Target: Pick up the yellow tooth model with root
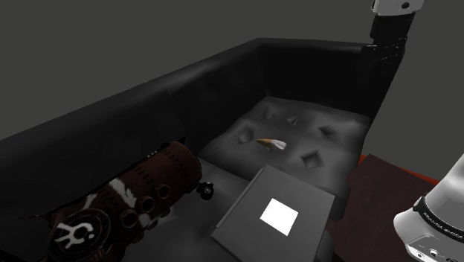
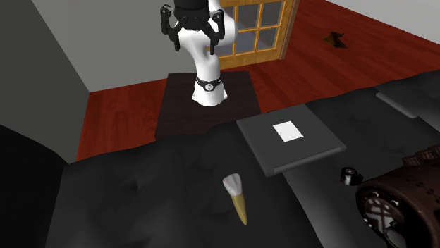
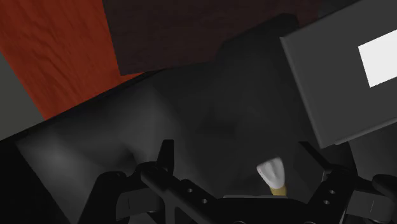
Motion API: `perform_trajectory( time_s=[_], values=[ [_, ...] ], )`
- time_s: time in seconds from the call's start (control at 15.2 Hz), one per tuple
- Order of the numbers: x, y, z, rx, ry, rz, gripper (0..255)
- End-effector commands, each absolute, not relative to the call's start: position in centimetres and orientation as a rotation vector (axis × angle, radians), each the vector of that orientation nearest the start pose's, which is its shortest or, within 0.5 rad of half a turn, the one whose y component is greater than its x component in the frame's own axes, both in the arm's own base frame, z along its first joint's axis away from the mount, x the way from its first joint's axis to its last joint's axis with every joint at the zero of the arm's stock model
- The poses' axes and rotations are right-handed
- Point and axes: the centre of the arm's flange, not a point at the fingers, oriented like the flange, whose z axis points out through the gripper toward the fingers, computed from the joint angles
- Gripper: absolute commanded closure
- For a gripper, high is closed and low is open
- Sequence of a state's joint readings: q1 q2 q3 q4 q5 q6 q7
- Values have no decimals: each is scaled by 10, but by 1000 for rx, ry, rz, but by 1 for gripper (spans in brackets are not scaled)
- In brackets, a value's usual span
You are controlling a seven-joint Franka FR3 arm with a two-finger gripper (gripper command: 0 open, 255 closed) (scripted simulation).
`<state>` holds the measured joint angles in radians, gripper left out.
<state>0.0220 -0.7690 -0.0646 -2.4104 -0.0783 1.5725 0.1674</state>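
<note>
Gripper (image 3: 238, 156) hung well above the dark sofa cushion (image 2: 141, 190), jaws wide, tooth model (image 2: 236, 197) lying flat near the grey slab (image 2: 292, 137); likely risk: tapered root squirting out or sinking into the cushion on an off-centre pinch.

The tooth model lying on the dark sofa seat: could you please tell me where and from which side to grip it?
Probably from straight above, with the open gripper closing across the tooth model near where its white crown meets the yellowish root. It lies flat on the sofa seat, and the root tapers to a thin point, likely to slip.
</note>
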Motion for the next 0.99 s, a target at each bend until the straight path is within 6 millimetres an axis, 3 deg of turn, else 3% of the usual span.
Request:
perform_trajectory(
  time_s=[0.0,0.92],
  values=[
    [309,-26,559,-3164,297,107,0],
    [419,18,422,-3197,143,40,0]
  ],
)
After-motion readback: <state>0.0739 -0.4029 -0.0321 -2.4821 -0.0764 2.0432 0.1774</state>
